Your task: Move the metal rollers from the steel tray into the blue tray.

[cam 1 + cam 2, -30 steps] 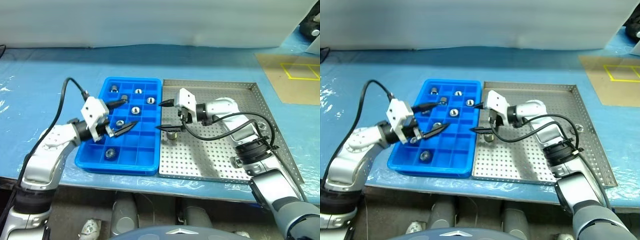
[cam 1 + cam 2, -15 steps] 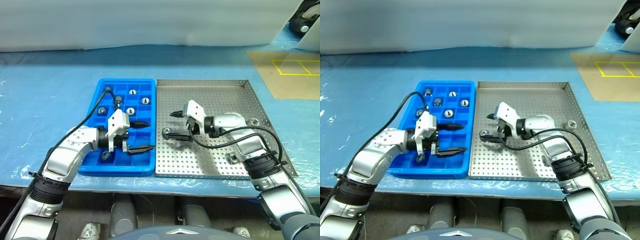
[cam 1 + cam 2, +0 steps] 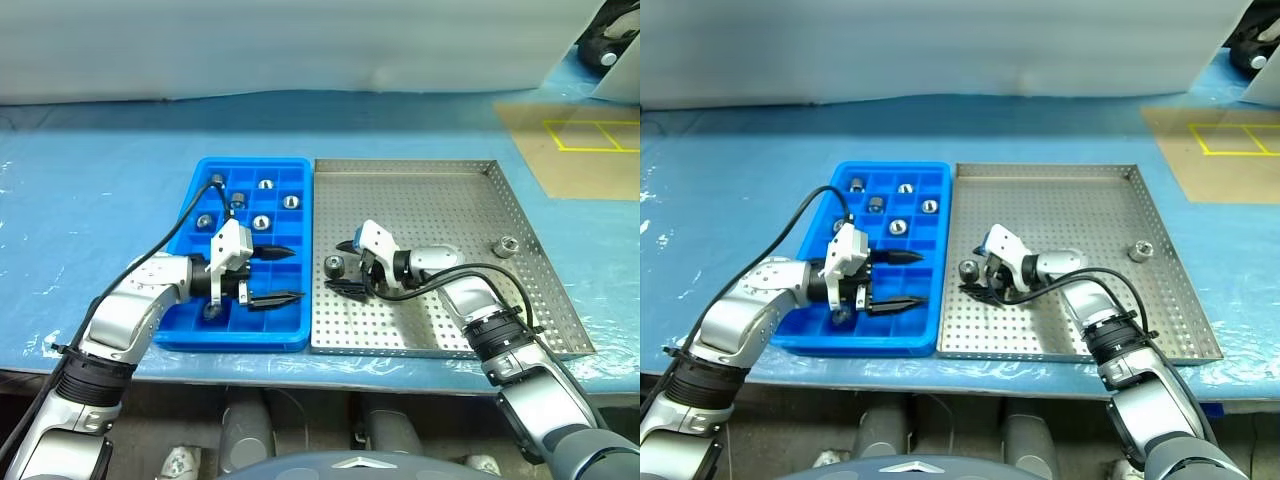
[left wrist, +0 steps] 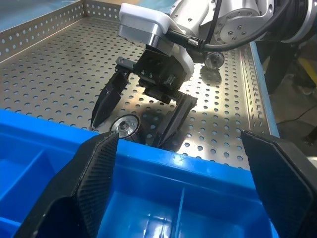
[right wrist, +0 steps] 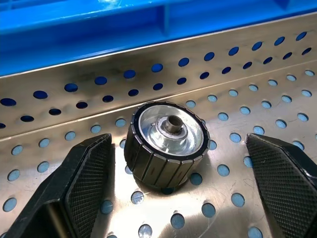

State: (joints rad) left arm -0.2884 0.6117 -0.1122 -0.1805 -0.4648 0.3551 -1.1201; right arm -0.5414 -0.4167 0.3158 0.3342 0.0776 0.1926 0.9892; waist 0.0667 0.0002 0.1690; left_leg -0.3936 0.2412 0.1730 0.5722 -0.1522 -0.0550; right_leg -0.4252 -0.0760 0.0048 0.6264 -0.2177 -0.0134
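The steel tray [image 3: 430,200] lies right of the blue tray [image 3: 240,338], edge to edge. One metal roller [image 3: 334,266] stands on the perforated floor beside the blue tray's wall. My right gripper [image 3: 341,267] is open and low on the tray, one finger on either side of that roller, not touching it; the right wrist view shows the roller [image 5: 167,144] between the fingers [image 5: 84,183]. A second roller [image 3: 507,245] sits near the steel tray's right rim. Several rollers [image 3: 261,222] lie in the blue tray's compartments. My left gripper [image 3: 296,274] hovers open and empty over the blue tray's front right compartments.
Both trays rest on a table under blue plastic sheeting [image 3: 100,200]. A brown board with yellow tape [image 3: 575,140] lies at the back right. My left arm's black cable [image 3: 175,240] loops over the blue tray's left side.
The camera's view has shifted. My right gripper has come down to the steel tray's floor and now straddles the roller. My left gripper has sunk over the blue tray and turned right.
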